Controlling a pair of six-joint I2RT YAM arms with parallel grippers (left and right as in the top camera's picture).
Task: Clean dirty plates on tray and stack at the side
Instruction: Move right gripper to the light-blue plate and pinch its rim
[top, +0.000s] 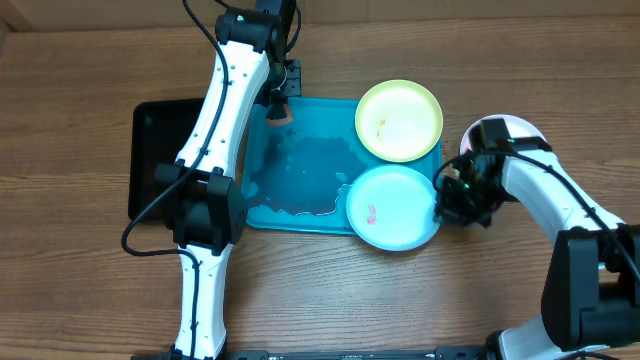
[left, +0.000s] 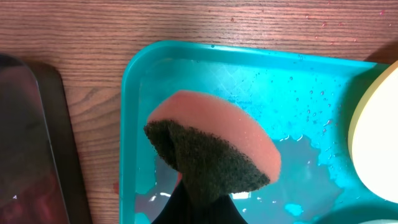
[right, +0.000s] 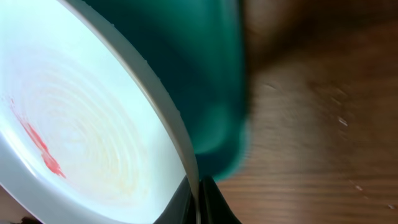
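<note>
The sponge (left: 211, 146), clamped in the left gripper (top: 277, 108), hangs over the far left corner of the wet tray (left: 127, 124). At the tray's right end lie the yellow plate (top: 399, 120) and the blue-rimmed plate (top: 393, 207). Both look like light, stiff, probably slippery plastic, best pinched at the rim, and the right gripper (top: 447, 198) pinches the blue-rimmed plate's right edge.

No text, label or number can be read anywhere (all 3 views).

Even, bright light; soft shadows; glare on wet tray (left: 249, 81); right wrist view blurred, table (right: 311, 124) out of focus.
</note>
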